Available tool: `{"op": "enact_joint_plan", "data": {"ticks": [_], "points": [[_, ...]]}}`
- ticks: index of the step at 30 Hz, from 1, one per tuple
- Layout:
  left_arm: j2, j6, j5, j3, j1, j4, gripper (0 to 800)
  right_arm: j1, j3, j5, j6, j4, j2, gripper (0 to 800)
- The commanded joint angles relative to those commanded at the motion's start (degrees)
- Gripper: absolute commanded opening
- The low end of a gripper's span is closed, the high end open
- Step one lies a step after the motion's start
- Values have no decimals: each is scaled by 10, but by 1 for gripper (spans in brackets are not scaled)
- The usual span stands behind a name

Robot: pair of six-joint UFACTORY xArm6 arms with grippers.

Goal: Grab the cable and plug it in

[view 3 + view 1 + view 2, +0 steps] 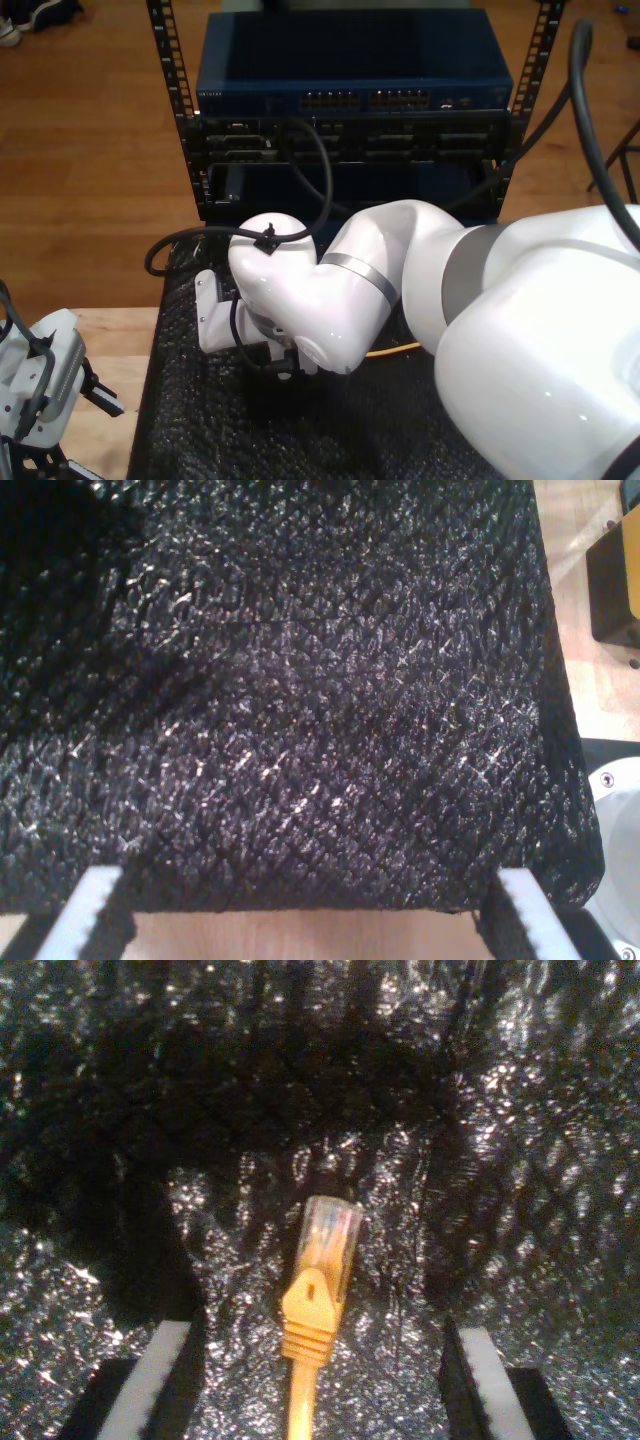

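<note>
You would have seen the cable lying on the black bubble-textured mat, directly between the two fingers of my second gripper. Its clear plastic plug pointed away from the gripper, just ahead of the fingertips, with the orange-yellow boot behind it and the cord running back toward the gripper's body. The jaws stood spread wide, with mat showing on both sides of the cable, so nothing was grasped; whether the pads were down at the cable's level I could not tell.

My first gripper was likewise released, its two pale fingers set far apart with nothing between them. It hovered over the mat's near edge, where the black surface gave way to a light wooden tabletop beneath the fingertips.

In the exterior view, a big white arm bent low over the mat, and a short stretch of the cable showed beneath its elbow. Beyond that arm stood the blue network switch in a rack, its rows of ports facing the mat, well apart from the plug. A second gripper body sat at the exterior view's lower left, beside the mat.
</note>
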Motion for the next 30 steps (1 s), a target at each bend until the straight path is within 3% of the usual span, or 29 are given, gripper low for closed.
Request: {"op": "enact_joint_plan", "data": {"ticks": [30], "points": [[0,0,0,0,0,0,800,0,1,-3,4,-3,5,333]]}}
